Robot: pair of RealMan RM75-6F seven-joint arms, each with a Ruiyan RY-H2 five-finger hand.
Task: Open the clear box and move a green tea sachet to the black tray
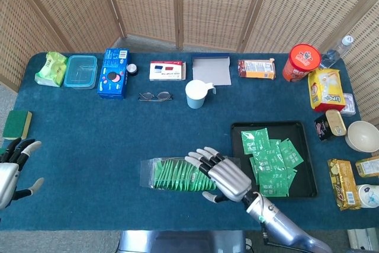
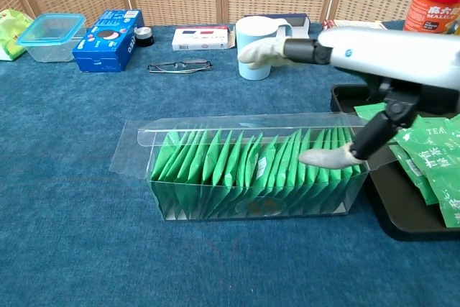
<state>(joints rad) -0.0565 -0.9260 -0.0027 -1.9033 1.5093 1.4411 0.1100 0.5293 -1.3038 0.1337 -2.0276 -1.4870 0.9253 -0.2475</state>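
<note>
Right hand hovers spread over the clear box, holding nothing. Green tea sachets stand inside; black tray at its 3 o'clock. Left hand spread, well apart.

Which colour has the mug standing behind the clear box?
The ceramic mug is pale blue; the chest view shows it best.

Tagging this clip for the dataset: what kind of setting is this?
Probably a staged lab tabletop, not a home: blue cloth-covered table, wicker folding screens as backdrop, and assorted props lined up along the back, such as a snack canister.
</note>
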